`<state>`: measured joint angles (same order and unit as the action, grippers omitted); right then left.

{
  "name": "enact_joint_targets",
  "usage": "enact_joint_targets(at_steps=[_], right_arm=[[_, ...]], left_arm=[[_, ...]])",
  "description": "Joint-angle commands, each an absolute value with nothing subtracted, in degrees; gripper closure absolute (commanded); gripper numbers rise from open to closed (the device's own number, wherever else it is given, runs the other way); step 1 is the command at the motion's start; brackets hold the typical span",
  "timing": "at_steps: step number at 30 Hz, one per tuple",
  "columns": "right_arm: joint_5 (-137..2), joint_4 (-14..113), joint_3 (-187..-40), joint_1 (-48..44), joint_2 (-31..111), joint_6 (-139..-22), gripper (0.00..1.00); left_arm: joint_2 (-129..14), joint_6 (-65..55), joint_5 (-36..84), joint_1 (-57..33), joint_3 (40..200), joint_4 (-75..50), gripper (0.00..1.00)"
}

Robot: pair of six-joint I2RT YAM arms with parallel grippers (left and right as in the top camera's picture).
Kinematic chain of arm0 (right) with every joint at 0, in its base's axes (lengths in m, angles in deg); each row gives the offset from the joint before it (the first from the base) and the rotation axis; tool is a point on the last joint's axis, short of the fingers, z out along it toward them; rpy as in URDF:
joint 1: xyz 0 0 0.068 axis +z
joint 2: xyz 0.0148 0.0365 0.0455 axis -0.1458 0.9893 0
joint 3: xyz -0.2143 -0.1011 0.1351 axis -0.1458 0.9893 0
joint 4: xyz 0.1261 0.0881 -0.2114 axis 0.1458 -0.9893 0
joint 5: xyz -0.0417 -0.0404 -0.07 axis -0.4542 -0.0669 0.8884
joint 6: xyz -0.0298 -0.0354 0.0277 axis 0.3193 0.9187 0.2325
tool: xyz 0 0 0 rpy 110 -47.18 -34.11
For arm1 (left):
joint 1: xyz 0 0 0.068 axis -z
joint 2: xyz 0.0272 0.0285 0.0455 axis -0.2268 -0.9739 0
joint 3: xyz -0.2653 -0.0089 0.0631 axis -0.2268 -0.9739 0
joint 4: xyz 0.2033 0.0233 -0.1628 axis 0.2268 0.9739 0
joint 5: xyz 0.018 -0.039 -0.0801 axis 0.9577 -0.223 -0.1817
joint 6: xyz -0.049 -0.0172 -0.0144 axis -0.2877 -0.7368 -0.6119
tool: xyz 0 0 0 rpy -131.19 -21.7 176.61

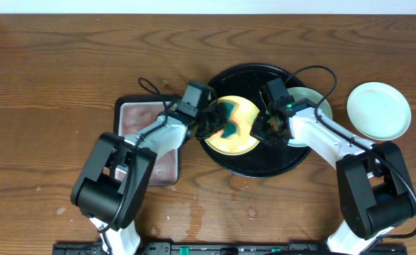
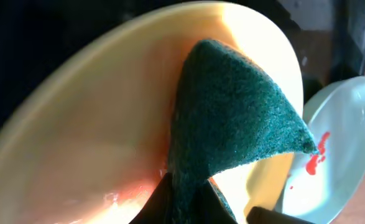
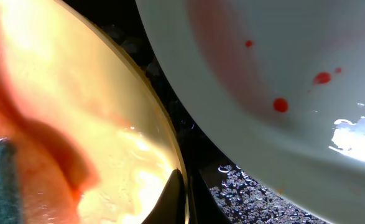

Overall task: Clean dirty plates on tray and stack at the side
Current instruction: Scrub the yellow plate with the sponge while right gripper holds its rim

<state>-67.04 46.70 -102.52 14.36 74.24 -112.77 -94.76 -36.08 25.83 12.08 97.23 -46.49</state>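
- small tray [image 1: 131,117]: on the table at the left, pinkish wet film inside; the left arm passes over its right edge.
- left gripper [image 1: 211,124]: clamped tight on the sponge [image 1: 229,122]. In the wrist view the fingers [image 2: 170,208] pinch its lower end and the rest of the sponge [image 2: 232,118] fans out over the plate.
- sponge: dark green, pressed flat on the face of the yellow plate [image 1: 229,146], a bit left of its centre.
- yellow plate: inside the tray [image 1: 264,166], left half. Pink-red film shows across its face in both wrist views [image 2: 95,124] [image 3: 107,124]. Can't tell whether it lies flat or is tipped up.
- tray: big round black one, mid-table; water beads on its floor [image 3: 244,186] between the two plates.
- right gripper [image 1: 259,131]: closed down on the right rim of the yellow plate; the wrist view shows the fingertips [image 3: 181,199] nipping the edge.
- dirty mint plate [image 1: 315,100]: in the tray, right side, just beside the yellow plate and partly under the right arm. Red sauce spots on it [image 2: 337,137] [image 3: 263,74].
- clean mint plate [image 1: 378,110]: on the table right of the tray, apart from its rim, no smears visible.
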Motion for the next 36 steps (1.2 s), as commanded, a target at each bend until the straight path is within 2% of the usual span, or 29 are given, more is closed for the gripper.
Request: enact_joint_targets(at_steps=[1, 11, 16, 22, 36], right_arm=[[-65.8, 45.91, -102.37, 14.16, 74.11, -112.82, 0.99], [-65.8, 45.89, -102.37, 14.16, 74.11, -112.77, 0.99], [-65.78, 45.94, -102.37, 14.16, 74.11, -112.79, 0.99], [-65.82, 45.94, -102.37, 14.16, 74.11, -112.79, 0.99], [-65.82, 45.67, -102.37, 14.21, 74.11, -112.55, 0.99]], left_arm=[[-94.14, -32.04, 28.61, 9.59, 95.99, -42.23, 0.93], [-87.5, -26.07, 28.61, 10.18, 95.99, -35.28, 0.93], [-87.13, -21.68, 31.1, 13.83, 95.99, -35.28, 0.93], [-87.74, -18.4, 39.36, 19.8, 95.99, -37.99, 0.93], [-95.85, -22.95, 37.26, 20.21, 95.99, -53.31, 0.93]])
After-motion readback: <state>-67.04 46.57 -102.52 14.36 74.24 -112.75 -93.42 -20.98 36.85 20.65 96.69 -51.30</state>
